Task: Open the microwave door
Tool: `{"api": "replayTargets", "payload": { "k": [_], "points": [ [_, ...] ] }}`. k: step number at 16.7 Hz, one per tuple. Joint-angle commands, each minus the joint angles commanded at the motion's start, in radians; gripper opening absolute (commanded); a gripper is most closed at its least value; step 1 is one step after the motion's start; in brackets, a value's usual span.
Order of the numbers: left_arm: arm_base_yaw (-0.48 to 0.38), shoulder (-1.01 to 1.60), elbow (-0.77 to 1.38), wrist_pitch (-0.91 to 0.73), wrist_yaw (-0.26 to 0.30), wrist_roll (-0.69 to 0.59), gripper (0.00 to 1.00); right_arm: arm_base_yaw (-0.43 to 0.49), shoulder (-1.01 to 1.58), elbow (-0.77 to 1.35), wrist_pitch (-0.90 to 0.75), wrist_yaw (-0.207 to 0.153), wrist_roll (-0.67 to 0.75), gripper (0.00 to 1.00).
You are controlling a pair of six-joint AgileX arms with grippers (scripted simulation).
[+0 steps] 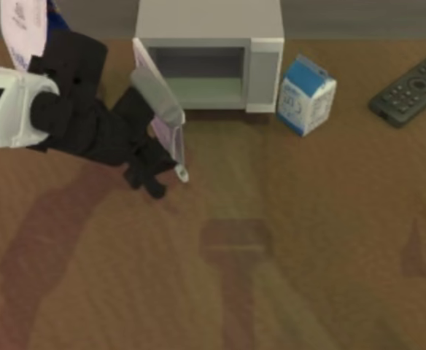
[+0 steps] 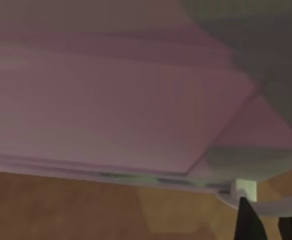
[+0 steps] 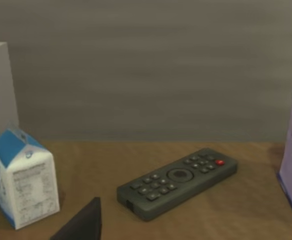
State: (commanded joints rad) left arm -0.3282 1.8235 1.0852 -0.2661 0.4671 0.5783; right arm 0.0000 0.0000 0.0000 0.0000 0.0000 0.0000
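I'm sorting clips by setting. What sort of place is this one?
Probably a rendered tabletop mock-up of a kitchen or living area: a light grey microwave with its door swung open, a blue-and-white milk carton and a dark remote control on a brown wooden table against a plain grey backdrop.

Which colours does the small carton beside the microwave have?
The carton is white with a blue top and small printed text, clearest in the right wrist view.

No text can be read; the milk carton (image 3: 23, 180) bears only blurred print on its side.
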Motion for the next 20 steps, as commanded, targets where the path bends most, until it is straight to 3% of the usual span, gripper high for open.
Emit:
{"api": "replayTargets", "payload": {
  "k": [20],
  "points": [
    [0.016,0.003,0.002,-0.02,0.017,0.034,0.0,0.0,0.0,0.0,0.0,0.0,0.0,1.0]
  ]
}}
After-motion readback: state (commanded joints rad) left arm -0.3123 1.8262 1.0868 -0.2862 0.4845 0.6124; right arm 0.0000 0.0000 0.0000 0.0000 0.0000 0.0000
